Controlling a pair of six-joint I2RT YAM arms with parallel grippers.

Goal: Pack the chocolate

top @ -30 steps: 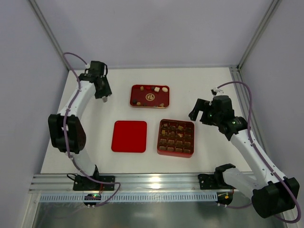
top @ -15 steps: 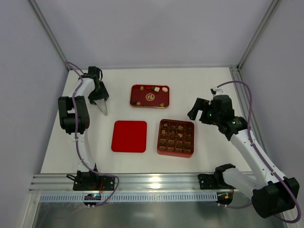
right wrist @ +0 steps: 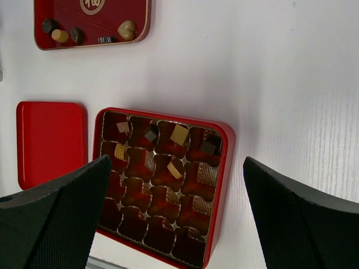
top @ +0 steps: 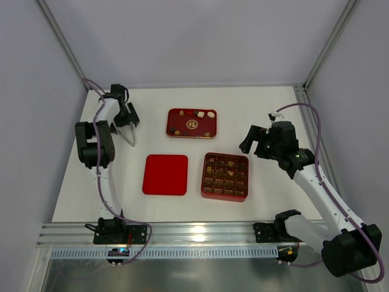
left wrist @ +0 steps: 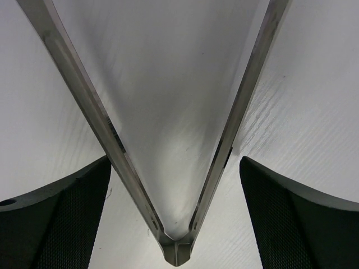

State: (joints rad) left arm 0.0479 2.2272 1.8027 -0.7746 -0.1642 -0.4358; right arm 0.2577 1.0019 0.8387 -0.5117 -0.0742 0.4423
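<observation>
Loose chocolate [top: 200,114] lies in a shallow red tray [top: 172,121] at the back middle; the right wrist view shows several pieces [right wrist: 126,28] in it. The red gridded box [top: 204,179] in front holds several more pieces [right wrist: 179,134], mostly in its far rows. My right gripper [top: 246,145] hangs open above the box's right side, and the box rim [right wrist: 223,168] shows between its fingers [right wrist: 56,213]. My left gripper [top: 126,135] is open at the far left, empty, facing the table.
A flat red lid [top: 165,174] lies left of the box, also seen as the lid [right wrist: 50,140] in the right wrist view. Metal frame posts [top: 64,42] and white walls close in the table. An aluminium rail [top: 194,234] runs along the near edge.
The left arm has reached down, its gripper now just above the table, and its jaws have spread wide. The right arm has barely shifted.
</observation>
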